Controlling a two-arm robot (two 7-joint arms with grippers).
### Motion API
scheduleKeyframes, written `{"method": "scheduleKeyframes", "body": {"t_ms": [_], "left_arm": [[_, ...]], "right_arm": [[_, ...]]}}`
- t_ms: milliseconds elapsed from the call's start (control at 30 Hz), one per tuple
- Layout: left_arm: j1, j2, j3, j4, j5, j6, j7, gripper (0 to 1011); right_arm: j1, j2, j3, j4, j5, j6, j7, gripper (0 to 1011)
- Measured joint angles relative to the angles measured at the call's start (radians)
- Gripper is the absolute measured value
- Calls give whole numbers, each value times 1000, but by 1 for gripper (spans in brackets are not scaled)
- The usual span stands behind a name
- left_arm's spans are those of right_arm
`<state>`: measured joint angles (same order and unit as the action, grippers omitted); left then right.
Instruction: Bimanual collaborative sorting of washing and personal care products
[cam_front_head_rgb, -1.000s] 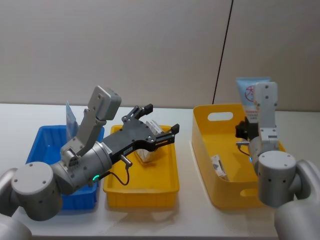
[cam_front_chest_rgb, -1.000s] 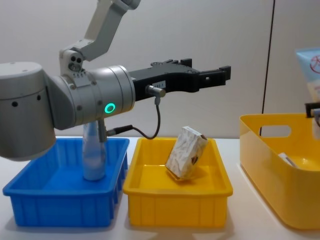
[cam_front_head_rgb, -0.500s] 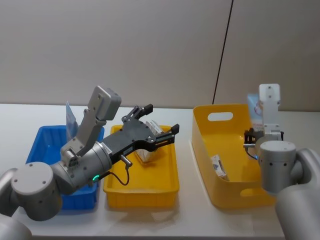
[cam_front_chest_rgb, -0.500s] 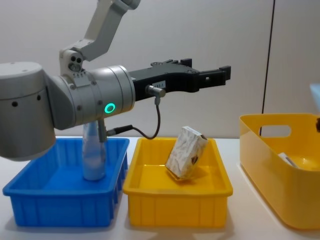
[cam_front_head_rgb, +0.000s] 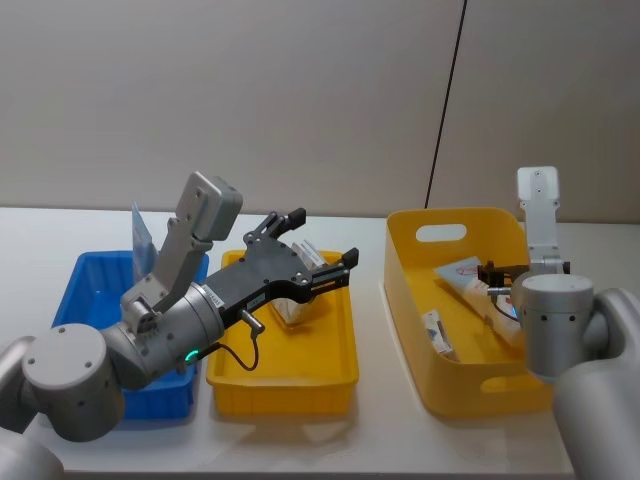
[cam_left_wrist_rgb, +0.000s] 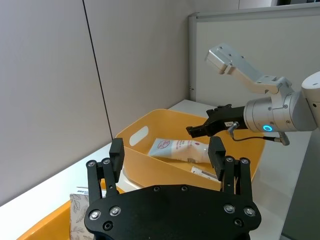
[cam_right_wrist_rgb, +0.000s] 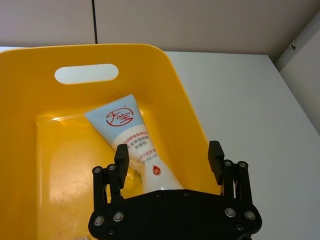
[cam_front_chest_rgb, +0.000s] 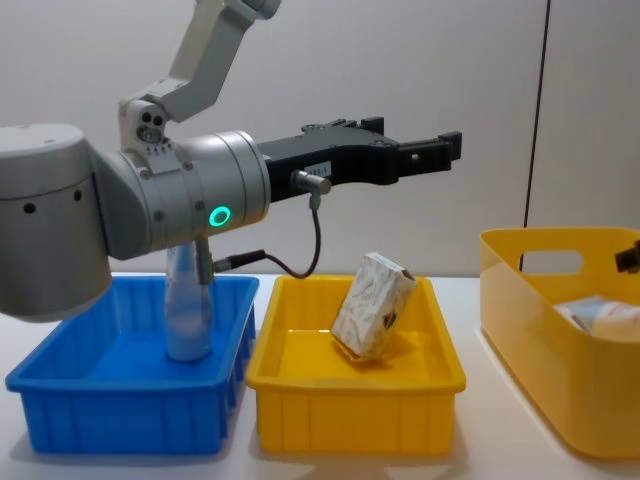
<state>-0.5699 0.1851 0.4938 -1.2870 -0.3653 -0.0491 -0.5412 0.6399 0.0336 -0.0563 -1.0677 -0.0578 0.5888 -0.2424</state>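
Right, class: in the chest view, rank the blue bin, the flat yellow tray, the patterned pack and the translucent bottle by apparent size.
1-2. Blue bin and flat yellow tray: alike, unranked.
3-4. Translucent bottle, partly hidden, and patterned pack: too close to rank.

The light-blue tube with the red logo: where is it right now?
The light-blue tube lies slanted inside the deep yellow bin on the robot's right, just below the open right gripper.

We see the light-blue tube lying slanted in the tall yellow bin, a patterned pack leaning in the yellow tray, and a pale bottle upright in the blue bin.
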Motion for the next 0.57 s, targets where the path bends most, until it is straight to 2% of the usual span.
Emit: {"method": "scheduleKeyframes", "body": {"t_ms": [100,567], "left_arm": [[0,0,0,0,0,0,0,1001],[0,0,0,0,0,0,0,1001]], "right_arm": [[-8,0,1,-16,0,0,10,1003],[-40,5,5,-75,5,-8,46,1004]]}}
